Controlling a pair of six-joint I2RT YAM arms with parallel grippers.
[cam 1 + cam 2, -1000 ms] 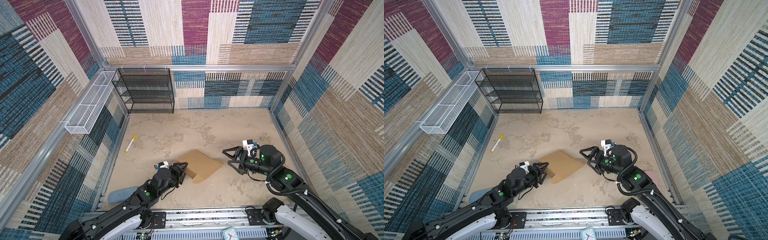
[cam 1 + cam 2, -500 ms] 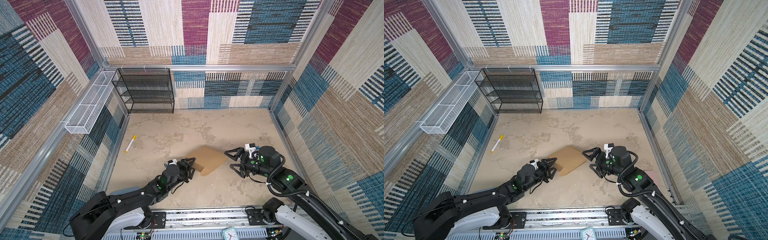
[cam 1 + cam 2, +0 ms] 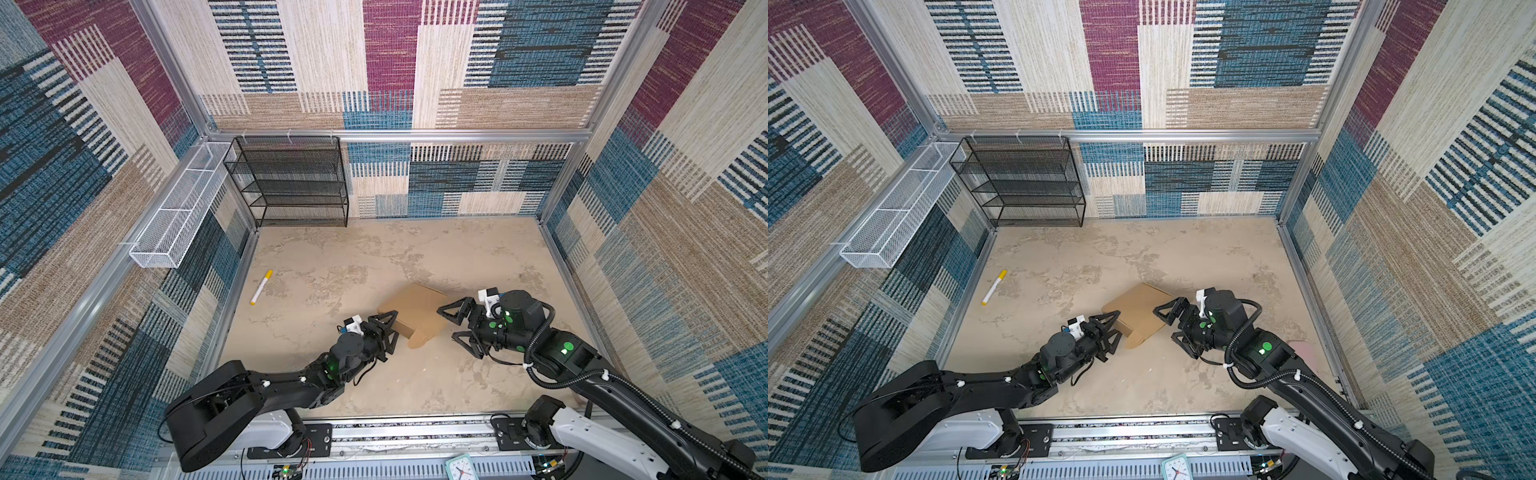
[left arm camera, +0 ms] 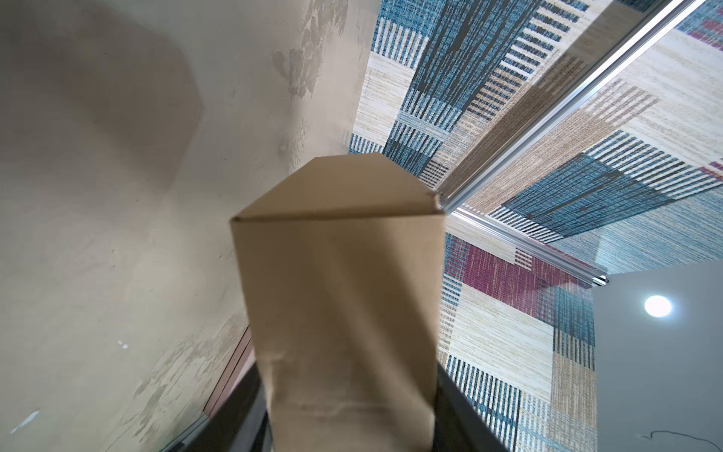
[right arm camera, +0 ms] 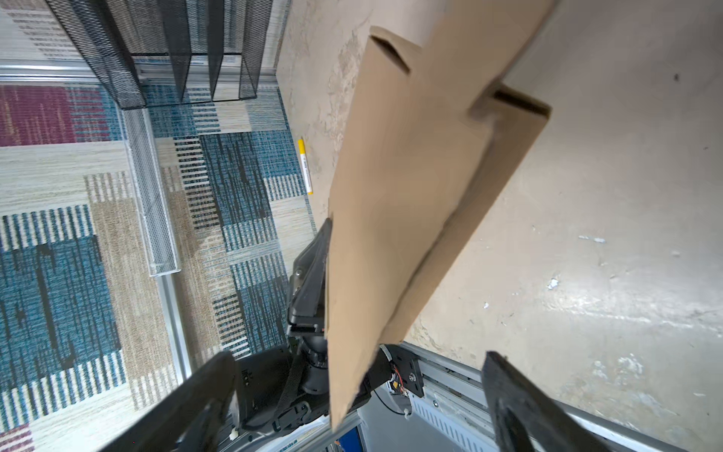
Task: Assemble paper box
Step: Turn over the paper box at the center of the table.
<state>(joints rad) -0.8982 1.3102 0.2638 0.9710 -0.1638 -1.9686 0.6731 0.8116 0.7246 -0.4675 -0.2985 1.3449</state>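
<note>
Item 1, paper box (image 3: 415, 309) (image 3: 1138, 305): plain brown cardboard, unprinted and folded, is sitting tilted over the tabletop (image 3: 374, 257). It is well apart from the black mesh shelf (image 3: 295, 183) (image 3: 1025, 183), toward the arm bases and off to the shelf's right. A rounded tab is hanging at the edge turned away from the shelf. In the right wrist view the paper box (image 5: 399, 195) is showing two dark cut-outs. In the left wrist view it (image 4: 340, 293) is filling the middle as a long panel with a folded end. Whether any corner is touching the tabletop cannot be told.

Item 2, left gripper (image 3: 392, 334) (image 3: 1116, 332) (image 4: 348, 422): is clamping the paper box at the end nearer the marker. In the left wrist view, cardboard is filling the gap between its jaws.

Item 3, right gripper (image 3: 446, 322) (image 3: 1165, 322) (image 5: 358, 356): is hovering just beside the box edge on the shelf's far right, with jaws standing wide apart and gripping nothing. In the right wrist view a box corner is pointing into the gap, touching neither jaw as far as that view shows.

Item 4, marker (image 3: 261, 287) (image 3: 994, 287) (image 5: 305, 166): white barrel with a yellow cap, is lying on the tabletop in front of the shelf's left end, toward the arm bases.

Item 5, white wire basket (image 3: 174, 212) (image 3: 897, 216) (image 5: 152, 188): is hanging on the side wall, just beside the shelf's upper left corner.

Item 6, black mesh shelf (image 5: 176, 47): is standing against the back wall.
</note>
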